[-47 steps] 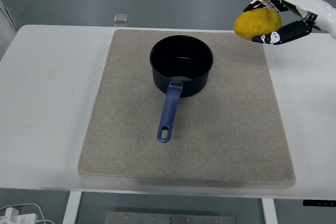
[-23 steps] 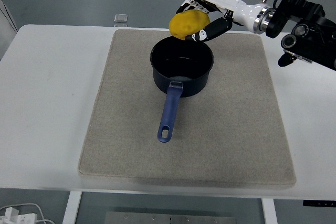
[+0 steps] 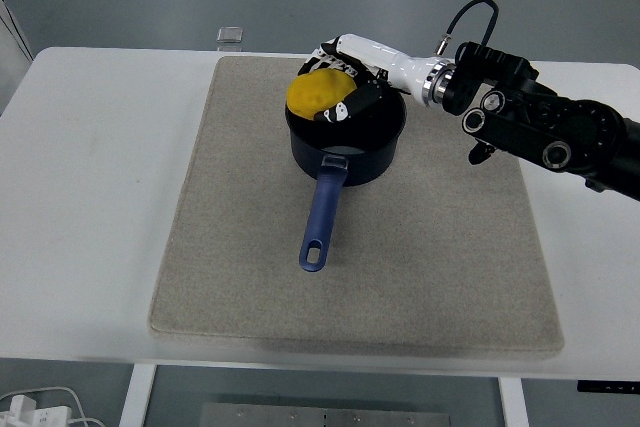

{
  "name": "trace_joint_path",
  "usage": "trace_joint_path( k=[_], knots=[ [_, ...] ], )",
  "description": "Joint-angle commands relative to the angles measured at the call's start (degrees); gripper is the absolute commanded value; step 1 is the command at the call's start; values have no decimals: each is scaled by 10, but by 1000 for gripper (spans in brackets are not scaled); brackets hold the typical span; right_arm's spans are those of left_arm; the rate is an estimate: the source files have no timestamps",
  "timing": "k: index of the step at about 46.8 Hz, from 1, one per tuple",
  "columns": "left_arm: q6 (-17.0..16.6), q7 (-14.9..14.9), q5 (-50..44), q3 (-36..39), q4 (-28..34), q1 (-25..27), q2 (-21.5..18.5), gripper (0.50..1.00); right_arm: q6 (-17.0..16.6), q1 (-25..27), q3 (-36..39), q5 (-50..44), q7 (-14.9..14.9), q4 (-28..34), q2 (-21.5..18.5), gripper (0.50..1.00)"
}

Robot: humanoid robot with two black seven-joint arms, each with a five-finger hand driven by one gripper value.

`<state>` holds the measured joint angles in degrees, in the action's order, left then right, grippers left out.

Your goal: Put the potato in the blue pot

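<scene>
Since a second ago the right hand has swept from upper right to upper centre. Its fingers wrap the yellow potato, held over the blue pot on the mat. Lowering it inside the rim before letting go should avoid a bounce.

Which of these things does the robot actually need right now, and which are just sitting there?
Needed: potato, held by the right hand; blue pot.

Just there: beige mat; small clear object at the table's far edge.
</scene>
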<state>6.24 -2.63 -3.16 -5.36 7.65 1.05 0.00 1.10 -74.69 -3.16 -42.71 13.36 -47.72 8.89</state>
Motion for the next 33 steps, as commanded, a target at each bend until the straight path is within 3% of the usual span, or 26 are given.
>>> trace_joint_path(
  k=[1, 6, 7, 8, 9, 12, 33],
  knots=[
    [0, 0, 0, 0, 0, 0, 0, 1000, 1, 6, 1, -1, 1, 1, 0, 500],
    [0, 0, 0, 1, 0, 0, 0, 1000, 14, 9, 1, 0, 0, 7, 0, 500],
    [0, 0, 0, 0, 0, 0, 0, 1000, 19, 9, 0, 1, 1, 9, 0, 604],
    [0, 0, 0, 0, 0, 0, 0, 1000, 24, 10, 1, 2, 1, 10, 0, 744],
    [0, 0, 0, 0, 0, 0, 0, 1000, 29, 11, 0, 3, 1, 10, 0, 819],
    [0, 0, 0, 0, 0, 0, 0, 1000, 34, 11, 0, 2, 1, 10, 0, 929],
    [0, 0, 0, 0, 0, 0, 0, 1000, 38, 16, 0, -3, 0, 11, -1, 936]
  ],
)
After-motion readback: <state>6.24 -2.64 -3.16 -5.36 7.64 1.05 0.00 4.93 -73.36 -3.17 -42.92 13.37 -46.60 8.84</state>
